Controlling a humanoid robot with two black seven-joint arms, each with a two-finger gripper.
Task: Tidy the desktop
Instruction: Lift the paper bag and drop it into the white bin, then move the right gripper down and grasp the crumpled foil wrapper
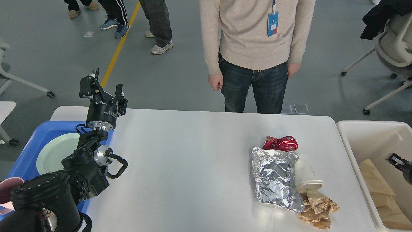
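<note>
The desktop [193, 154] fills the middle of the frame, white with rounded corners. Four pieces of rubbish lie together on its right part: one crumpled foil tray [276, 178], one red wrapper [280, 143] touching its upper edge, one white paper cup [307, 175] on its side against its right edge, and one wad of brown paper [317, 207] at its lower right corner. At the left edge sits one blue tray [24, 161] holding one pale green plate [53, 154]; a pink cup [6, 193] shows at the lower left. At the right edge stands one white bin [357, 141] with brown paper bags [376, 183] inside. The left gripper [107, 90] is raised over the tray's upper right corner, fingers spread and empty. The right gripper [397, 161] barely enters over the bin; I cannot tell its state. One person [254, 48] stands behind the table.
</note>
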